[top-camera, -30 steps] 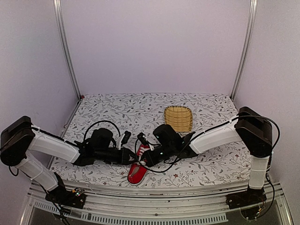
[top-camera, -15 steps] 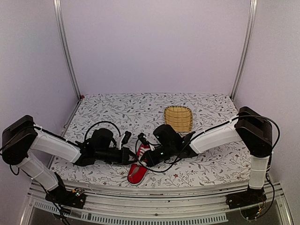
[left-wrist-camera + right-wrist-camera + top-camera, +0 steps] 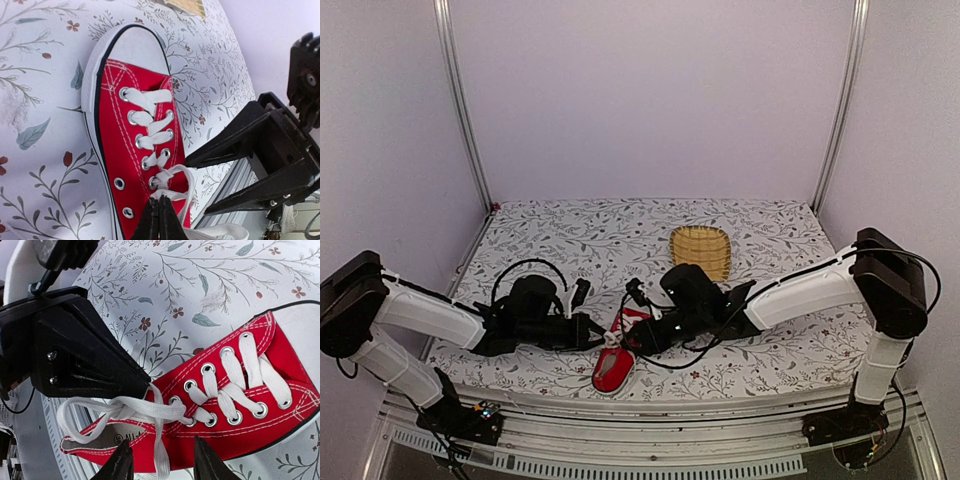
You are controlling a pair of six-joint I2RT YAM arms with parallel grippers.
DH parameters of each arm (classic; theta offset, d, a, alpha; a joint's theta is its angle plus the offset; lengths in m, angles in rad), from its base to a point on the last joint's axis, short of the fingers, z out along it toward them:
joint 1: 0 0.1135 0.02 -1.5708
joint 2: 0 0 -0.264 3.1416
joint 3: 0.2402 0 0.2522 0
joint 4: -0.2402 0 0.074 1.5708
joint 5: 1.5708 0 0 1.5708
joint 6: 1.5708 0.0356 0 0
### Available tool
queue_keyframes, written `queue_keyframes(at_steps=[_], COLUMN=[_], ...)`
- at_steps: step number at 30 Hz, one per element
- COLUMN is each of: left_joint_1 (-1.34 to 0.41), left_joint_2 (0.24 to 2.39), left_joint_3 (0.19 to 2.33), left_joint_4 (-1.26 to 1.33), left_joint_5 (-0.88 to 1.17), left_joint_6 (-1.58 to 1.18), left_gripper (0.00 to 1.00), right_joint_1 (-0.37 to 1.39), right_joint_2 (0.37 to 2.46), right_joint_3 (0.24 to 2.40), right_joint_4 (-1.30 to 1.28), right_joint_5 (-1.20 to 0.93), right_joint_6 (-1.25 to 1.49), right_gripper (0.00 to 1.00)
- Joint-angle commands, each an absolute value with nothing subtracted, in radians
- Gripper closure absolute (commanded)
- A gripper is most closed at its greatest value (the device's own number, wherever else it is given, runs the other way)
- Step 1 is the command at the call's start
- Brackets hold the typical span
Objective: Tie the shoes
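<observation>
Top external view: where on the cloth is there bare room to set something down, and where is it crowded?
Bare: floral cloth from the far-left corner to the yellow woven basket, and the near-right corner beside the right arm. Crowded: near centre, left gripper and right gripper at the red sneaker's laces.

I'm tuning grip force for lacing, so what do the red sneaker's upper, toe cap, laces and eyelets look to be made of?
The upper looks like matte red woven canvas, given its white stitching. The toe cap seems smooth white rubber with a faint sheen. The laces are flat white woven fabric, perhaps cotton. The eyelets glint silver, so probably metal.
</observation>
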State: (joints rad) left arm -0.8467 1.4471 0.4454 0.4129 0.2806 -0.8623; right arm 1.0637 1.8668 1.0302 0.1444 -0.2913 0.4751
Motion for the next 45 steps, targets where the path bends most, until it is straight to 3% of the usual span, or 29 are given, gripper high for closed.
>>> queue_keyframes(at_steps=[1,11,24,30,36,45], left_joint_1=[-0.832,-0.831,-0.831,-0.831,-0.828,-0.788], left_joint_2=[1.428,1.429,1.425,1.425,1.42,1.401], left_joint_3=[0.437,0.442,0.441,0.442,0.431,0.388], left_joint_4=[0.396,0.395,0.393,0.397,0.38,0.37], left_joint_5=[0.262,0.27,0.266,0.265,0.226,0.182], left_joint_6=[-0.864,-0.861,-0.864,-0.864,-0.858,-0.853], left_gripper=[1.0,1.0,1.0,1.0,1.0,1.0], right_joint_1=[1.063,1.1,1.139,1.144,1.144,1.091], right_joint_2=[1.794,1.79,1.901,1.913,1.9,1.833], right_joint_3=[0.999,1.072,1.191,1.195,1.189,1.081], right_joint_4=[0.141,0.128,0.09,0.085,0.075,0.09], right_joint_5=[-0.245,-0.203,-0.228,-0.229,-0.156,-0.092], right_joint_6=[0.462,0.393,0.357,0.353,0.381,0.487], right_gripper=[0.57,0.45,0.48,0.6,0.96,0.98])
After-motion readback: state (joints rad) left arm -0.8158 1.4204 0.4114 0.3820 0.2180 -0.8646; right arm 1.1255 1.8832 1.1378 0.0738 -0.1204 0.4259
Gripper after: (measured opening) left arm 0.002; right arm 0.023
